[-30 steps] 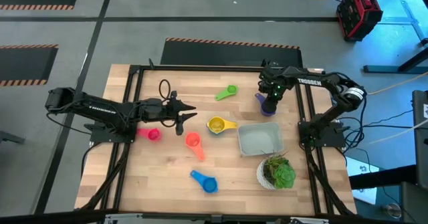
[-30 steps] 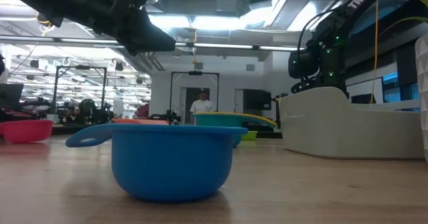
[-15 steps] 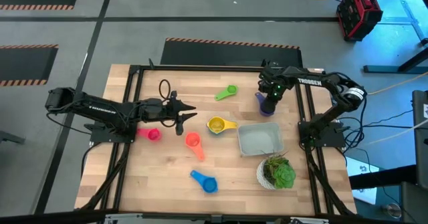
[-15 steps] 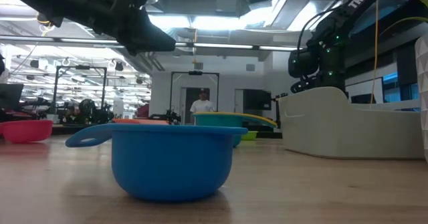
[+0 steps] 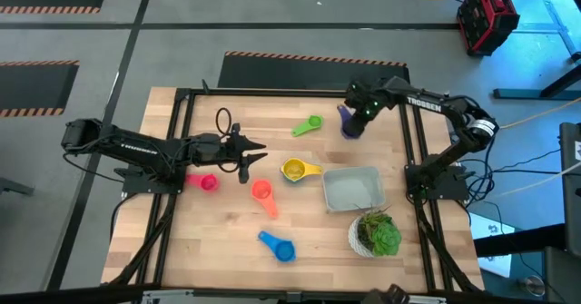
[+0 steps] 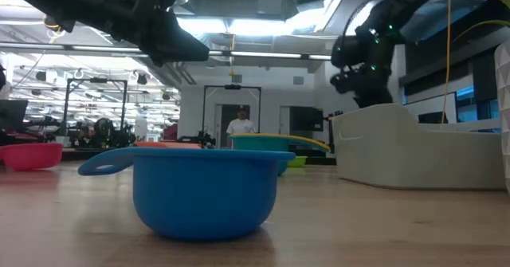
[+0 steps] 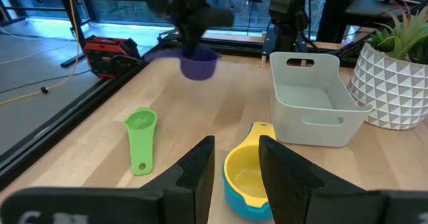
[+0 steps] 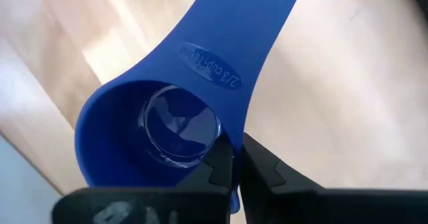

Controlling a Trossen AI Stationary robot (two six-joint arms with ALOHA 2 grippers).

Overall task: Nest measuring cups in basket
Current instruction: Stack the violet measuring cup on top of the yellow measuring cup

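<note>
The right end effector (image 5: 349,122) hangs over the far side of the wooden surface (image 5: 227,240), its fingers pinched together on the rim of a purple measuring cup (image 5: 348,123), which the left wrist view shows lifted clear of the wood. In the right wrist view the cup's handle reads "2/3 cup". The light-gray basket (image 5: 352,188) sits near the right edge with nothing in it, a white pot with a green plant (image 5: 377,234) just beside it on the near side. The left end effector (image 5: 252,157) hovers above the middle of the surface with its fingers apart and nothing between them. Spread around it lie a green cup (image 5: 308,125) on the far side, a yellow cup (image 5: 297,169) resting inside a teal one between the left end effector and the basket, a salmon-red cup (image 5: 262,194), a pink cup (image 5: 206,182) toward the left edge, and a blue cup (image 5: 280,246) nearest the front. A person (image 6: 239,123) stands in the room beyond.
</note>
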